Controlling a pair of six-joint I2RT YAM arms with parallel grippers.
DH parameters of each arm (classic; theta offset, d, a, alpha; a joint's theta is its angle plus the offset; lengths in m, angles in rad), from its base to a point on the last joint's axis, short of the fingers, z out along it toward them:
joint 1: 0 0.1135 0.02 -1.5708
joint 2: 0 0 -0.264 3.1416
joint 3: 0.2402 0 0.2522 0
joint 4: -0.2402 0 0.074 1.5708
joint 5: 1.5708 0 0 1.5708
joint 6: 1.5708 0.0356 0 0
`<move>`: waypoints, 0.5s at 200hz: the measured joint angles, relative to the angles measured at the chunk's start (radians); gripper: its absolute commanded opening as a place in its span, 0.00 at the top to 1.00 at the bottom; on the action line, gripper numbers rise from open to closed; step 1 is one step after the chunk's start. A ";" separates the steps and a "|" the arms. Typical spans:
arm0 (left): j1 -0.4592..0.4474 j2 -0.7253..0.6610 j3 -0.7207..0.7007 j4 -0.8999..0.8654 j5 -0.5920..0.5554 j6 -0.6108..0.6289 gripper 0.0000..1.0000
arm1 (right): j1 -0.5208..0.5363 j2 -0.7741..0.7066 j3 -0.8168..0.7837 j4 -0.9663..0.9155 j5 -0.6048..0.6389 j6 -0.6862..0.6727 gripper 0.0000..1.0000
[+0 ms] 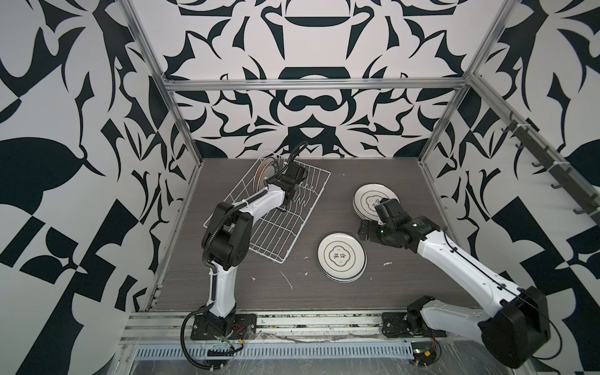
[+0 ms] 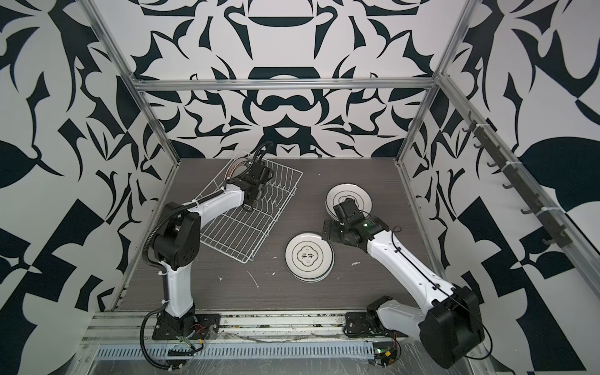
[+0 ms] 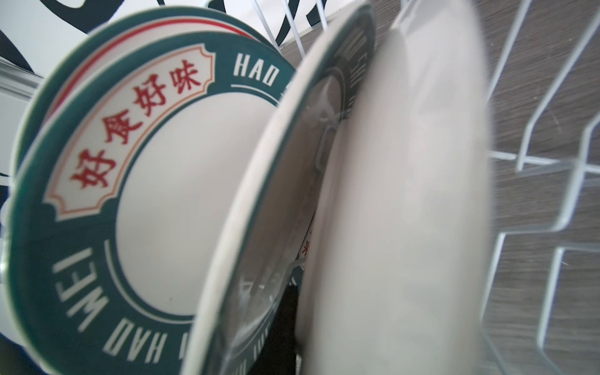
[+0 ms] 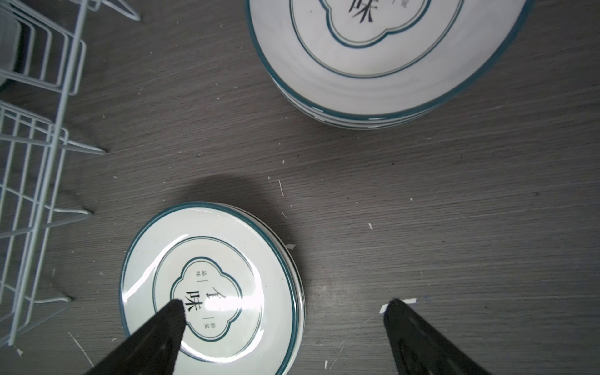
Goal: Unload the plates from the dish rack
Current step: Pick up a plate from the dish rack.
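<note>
Workcell seen from above: patterned black-and-white walls (image 1: 308, 48) around a dark wood-grain table (image 1: 276, 292), w/ two robot arms reaching in from the near edge. White wire dish rack (image 1: 282, 233) sits angled at the far left of the table. Most slots are bare, and the last few plates (image 1: 263, 168) stand on edge at its far end. Unloaded plates lie flat in two piles to the right: near stack (image 1: 341, 256) mid-table and far stack (image 1: 365, 198) behind it. At the standing plates the left gripper (image 1: 272, 178) is down inside the rack. Left wrist view is filled by a white-backed plate (image 3: 406, 194), w/ one black finger (image 3: 290, 311) pressed btwn it and the teal-rimmed neighbour (image 3: 259, 227). The jaws therefore look clamped on that plate's rim; the other finger is hidden. Over the table btwn the stacks hangs the right gripper (image 4: 285, 302), jaws wide, holding nothing. Step in hand appears to be the lift-out. Doing it well likely means raising the plate straight up along the prongs, no twist, until its lower edge clears the rack's raised side. It should go slow, since a rim-only pinch lets a plate swing. The neighbour leans close and could drag or tip, and the light rack may hop if a prong snags. Only then should the plate tilt flat & travel to a stack, passing clear of the right gripper.
</note>
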 measured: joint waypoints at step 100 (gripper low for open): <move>-0.016 -0.153 -0.099 -0.040 0.030 -0.006 1.00 | 0.000 0.005 0.000 0.006 -0.036 0.005 0.01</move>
